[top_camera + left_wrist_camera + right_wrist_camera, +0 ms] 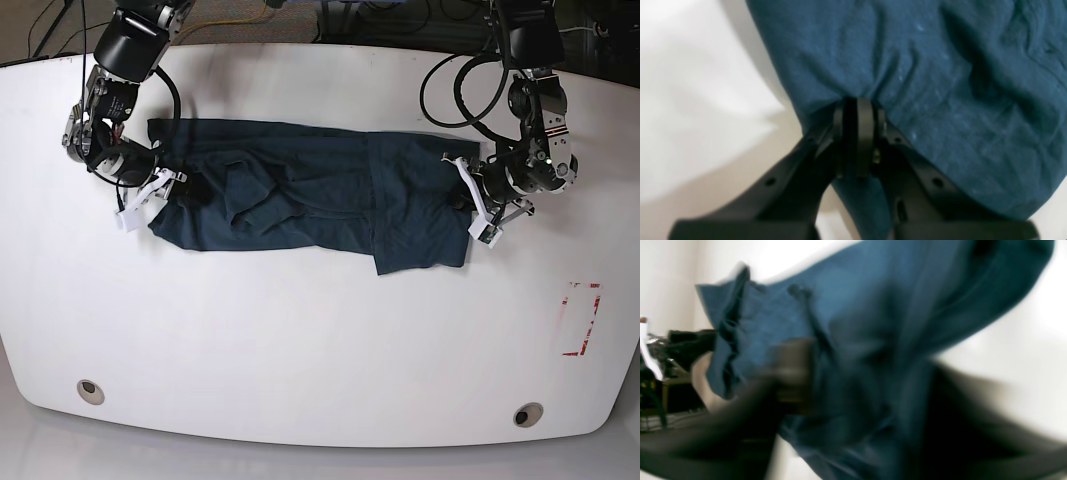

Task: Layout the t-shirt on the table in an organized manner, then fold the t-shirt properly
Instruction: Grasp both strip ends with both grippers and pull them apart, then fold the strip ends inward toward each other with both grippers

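Note:
The dark teal t-shirt [300, 200] lies stretched sideways across the white table [320, 340], rumpled in the middle. In the base view my left gripper [465, 195] sits at the shirt's right edge. The left wrist view shows that gripper [858, 110] shut on a pinch of the t-shirt [923, 83], with creases radiating from the jaws. My right gripper [185, 188] is at the shirt's left edge. The right wrist view is blurred: one dark finger [790, 373] lies against the t-shirt [857, 323], and how the jaws stand is unclear.
A red tape rectangle [580, 320] marks the table's right side. Two round grommet holes [90, 390] [527, 413] sit near the front edge. Black cables [470, 80] loop behind the left arm at the back.

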Controlling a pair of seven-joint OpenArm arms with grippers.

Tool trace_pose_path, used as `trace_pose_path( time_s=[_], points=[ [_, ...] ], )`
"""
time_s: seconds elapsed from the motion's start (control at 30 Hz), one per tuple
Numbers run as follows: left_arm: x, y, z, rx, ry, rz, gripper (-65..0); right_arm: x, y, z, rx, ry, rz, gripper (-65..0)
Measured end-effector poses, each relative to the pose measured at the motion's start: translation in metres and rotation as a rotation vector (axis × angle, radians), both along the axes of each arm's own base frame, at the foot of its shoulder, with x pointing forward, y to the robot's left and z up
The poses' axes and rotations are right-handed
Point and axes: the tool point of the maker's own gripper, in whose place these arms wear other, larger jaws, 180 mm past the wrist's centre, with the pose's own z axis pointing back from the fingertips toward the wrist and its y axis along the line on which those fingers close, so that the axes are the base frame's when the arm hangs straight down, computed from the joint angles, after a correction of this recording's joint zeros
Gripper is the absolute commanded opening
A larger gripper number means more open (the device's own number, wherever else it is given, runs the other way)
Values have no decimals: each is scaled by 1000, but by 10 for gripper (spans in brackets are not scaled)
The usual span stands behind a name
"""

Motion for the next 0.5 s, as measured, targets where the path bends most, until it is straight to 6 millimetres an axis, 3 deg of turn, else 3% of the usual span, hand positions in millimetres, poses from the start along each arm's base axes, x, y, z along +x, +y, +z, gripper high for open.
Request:
trace_pose_path(
  time_s=[0.07, 0.2, 0.5],
  points=[
    [0, 0, 0, 1, 2, 0, -614, -3, 0, -2, -1, 12, 5, -591],
    [0, -9, -2, 12, 6, -36, -614, -3, -3, 5, -44, -7, 22, -558],
    [4, -42, -1, 11, -1, -116, -614, 15, -11, 67, -190, -210, 52, -558]
  ],
)
